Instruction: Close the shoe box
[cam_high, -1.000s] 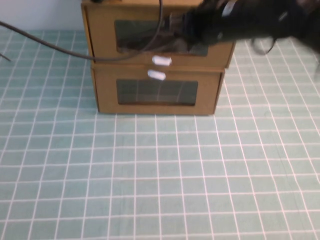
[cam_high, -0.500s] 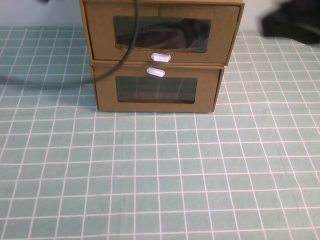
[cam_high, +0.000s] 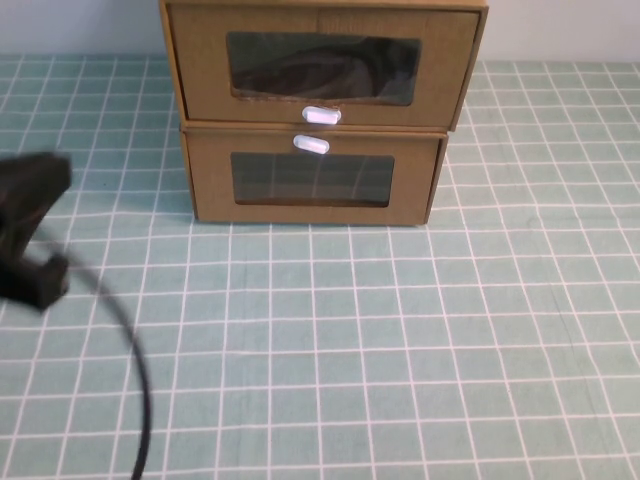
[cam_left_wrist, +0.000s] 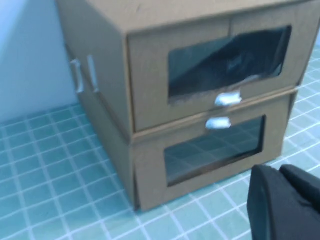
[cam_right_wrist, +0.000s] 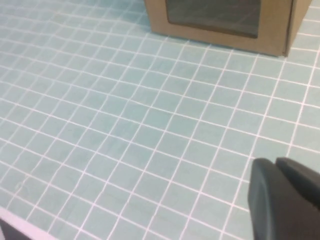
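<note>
The shoe box (cam_high: 320, 70) is the upper of two stacked brown cardboard boxes; its white tab (cam_high: 321, 115) sits below its clear window. Its front panel stands flush with its shell; it also shows in the left wrist view (cam_left_wrist: 200, 65). My left gripper (cam_high: 30, 230) hangs over the table's left side, in front of and left of the boxes, apart from them. Its fingers (cam_left_wrist: 265, 200) are together and hold nothing. My right gripper (cam_right_wrist: 275, 162) is out of the high view. It hovers over bare mat in front of the boxes, shut and empty.
The twin box (cam_high: 315, 180), with its white tab (cam_high: 312, 145) above its window, lies under the shoe box; it shows in the right wrist view (cam_right_wrist: 225, 17) too. A black cable (cam_high: 135, 370) trails from the left arm across the checked teal mat (cam_high: 400, 350).
The dark arm that was across the shoe box's front has pulled away to the right and out of the high view. The left gripper and its cable have come down at the left.
</note>
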